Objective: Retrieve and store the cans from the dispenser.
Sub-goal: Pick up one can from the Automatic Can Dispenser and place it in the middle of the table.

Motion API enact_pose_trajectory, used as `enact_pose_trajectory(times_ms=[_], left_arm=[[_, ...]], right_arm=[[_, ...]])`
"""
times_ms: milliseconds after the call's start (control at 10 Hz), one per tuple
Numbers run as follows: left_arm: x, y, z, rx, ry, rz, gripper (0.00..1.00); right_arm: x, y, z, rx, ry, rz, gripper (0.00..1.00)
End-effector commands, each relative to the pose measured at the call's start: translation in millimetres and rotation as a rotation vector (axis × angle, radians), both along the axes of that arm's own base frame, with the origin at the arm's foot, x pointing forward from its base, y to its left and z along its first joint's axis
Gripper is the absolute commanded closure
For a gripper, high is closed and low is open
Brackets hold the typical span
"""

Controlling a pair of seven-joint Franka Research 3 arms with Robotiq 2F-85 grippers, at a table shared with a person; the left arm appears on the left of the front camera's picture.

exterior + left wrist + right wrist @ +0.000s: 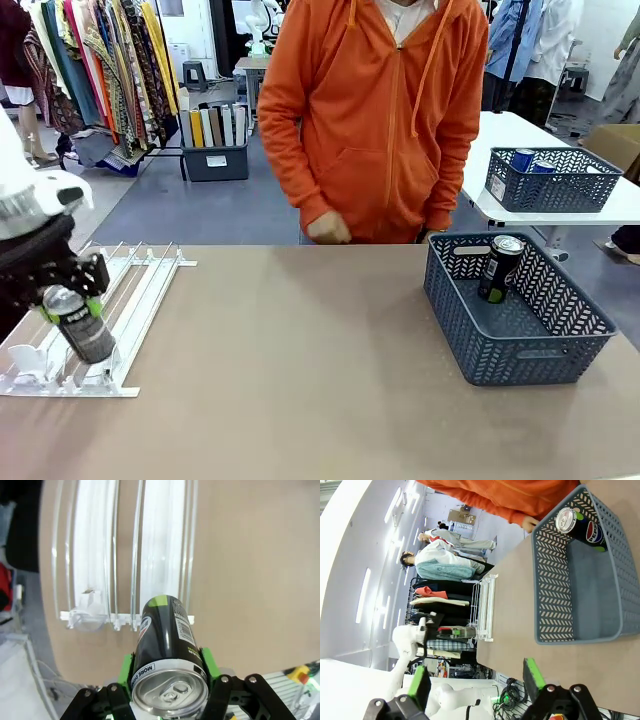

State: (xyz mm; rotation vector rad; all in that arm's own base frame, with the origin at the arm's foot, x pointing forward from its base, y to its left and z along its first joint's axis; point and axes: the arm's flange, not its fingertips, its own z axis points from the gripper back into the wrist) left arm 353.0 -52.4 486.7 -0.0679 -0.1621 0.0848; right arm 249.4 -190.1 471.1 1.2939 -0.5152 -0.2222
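Black and silver, the can [80,323] at far left is what we see clamped between the green pads of the left gripper [70,308], tilted above the near end of the white dispenser [140,280]; from the left wrist view the same can [167,655] sits top-first toward us, with "MORE" legible on a white label near its rim and a barcode on its side. We judge that the hold, taken on a smooth round wall, could let the can slip or swing during the carry across the table [300,360], or clip a rail on lifting. At centre the person's hand [327,229] rests at the far edge. At right, a second black can [500,268] stands inside the blue-grey basket [520,350], its Pepsi logo readable from the right wrist view [592,530]. The right gripper [476,681] hangs with fingers well apart, holding nothing. An incoming can could knock the standing one.
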Motion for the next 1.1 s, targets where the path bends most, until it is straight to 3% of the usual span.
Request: enact_pose_trajectory(times_ms=[0,200,400,500,600,1000], left_arm=[[-33,-1,60,-0.035,-0.162,-0.059,1.00],[-60,3,99,-0.045,-0.282,-0.071,1.00],[-72,12,112,-0.061,-0.328,-0.038,1.00],[-77,18,113,-0.103,-0.324,-0.048,1.00],[-74,2,118,-0.025,-0.311,-0.041,1.00],[-74,2,118,-0.025,-0.311,-0.041,1.00]], right_arm=[[2,1,4,0.020,-0.023,-0.007,0.00],[2,1,4,0.020,-0.023,-0.007,0.00],[2,1,4,0.020,-0.023,-0.007,0.00],[2,1,4,0.020,-0.023,-0.007,0.00],[2,1,4,0.020,-0.023,-0.007,0.00],[2,1,4,0.020,-0.023,-0.007,0.00]])
